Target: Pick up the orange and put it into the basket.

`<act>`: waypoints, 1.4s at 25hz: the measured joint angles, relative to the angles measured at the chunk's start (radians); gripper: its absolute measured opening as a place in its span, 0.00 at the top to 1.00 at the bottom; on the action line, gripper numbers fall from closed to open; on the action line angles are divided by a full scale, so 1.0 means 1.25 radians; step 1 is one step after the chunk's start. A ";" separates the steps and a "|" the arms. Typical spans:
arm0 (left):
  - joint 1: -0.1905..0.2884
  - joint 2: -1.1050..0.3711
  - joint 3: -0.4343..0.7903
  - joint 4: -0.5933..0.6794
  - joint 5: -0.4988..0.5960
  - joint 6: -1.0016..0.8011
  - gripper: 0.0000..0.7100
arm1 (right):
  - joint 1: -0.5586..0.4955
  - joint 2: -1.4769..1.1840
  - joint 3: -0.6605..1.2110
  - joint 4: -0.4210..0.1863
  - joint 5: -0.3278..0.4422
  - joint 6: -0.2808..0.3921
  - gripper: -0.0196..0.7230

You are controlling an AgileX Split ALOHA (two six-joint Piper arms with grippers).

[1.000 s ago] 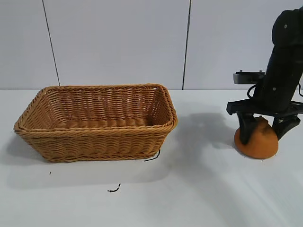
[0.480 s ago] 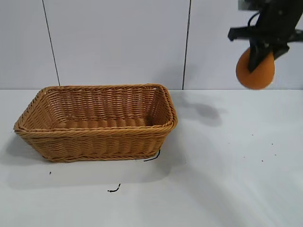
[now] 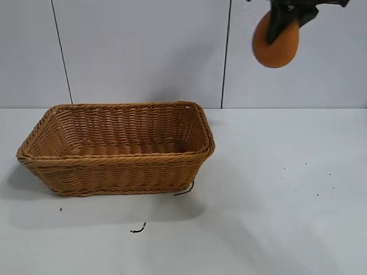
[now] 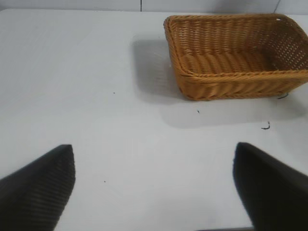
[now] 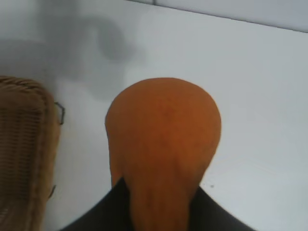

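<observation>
One orange [image 3: 276, 43] clamped in right gripper [image 3: 287, 17], held high above table, right of basket [image 3: 117, 154]; basket lies lower-left. Left gripper [image 4: 154, 180] open, idle, facing basket from near side.

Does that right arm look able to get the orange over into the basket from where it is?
Probably yes. The right hand holds the orange high above the table, right of the basket, whose top is open with nothing between them.
</observation>
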 joint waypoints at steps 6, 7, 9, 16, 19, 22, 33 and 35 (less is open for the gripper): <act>0.000 0.000 0.000 0.000 0.000 0.000 0.10 | 0.095 0.089 -0.001 0.005 -0.095 0.001 0.84; 0.000 0.000 0.000 0.000 0.000 0.000 0.10 | 0.099 0.112 -0.001 0.008 -0.109 0.002 0.84; 0.000 0.000 0.000 0.000 0.000 0.000 0.10 | 0.103 0.156 -0.001 0.014 -0.132 0.003 0.84; 0.000 0.000 0.000 -0.001 0.001 0.000 0.10 | 0.103 0.249 0.000 0.018 -0.164 0.007 0.65; 0.000 0.000 0.000 0.000 0.001 0.000 0.10 | 0.103 0.245 -0.001 0.025 -0.167 0.006 0.30; 0.000 0.000 0.000 0.000 0.001 0.000 0.10 | 0.103 0.241 -0.025 0.027 -0.143 0.003 0.09; 0.000 0.000 0.000 0.000 0.001 0.000 0.10 | -0.005 0.237 -0.236 -0.033 0.037 0.003 0.04; 0.000 0.000 0.000 0.000 0.001 0.000 0.10 | -0.061 0.237 -0.239 -0.044 0.049 0.003 0.04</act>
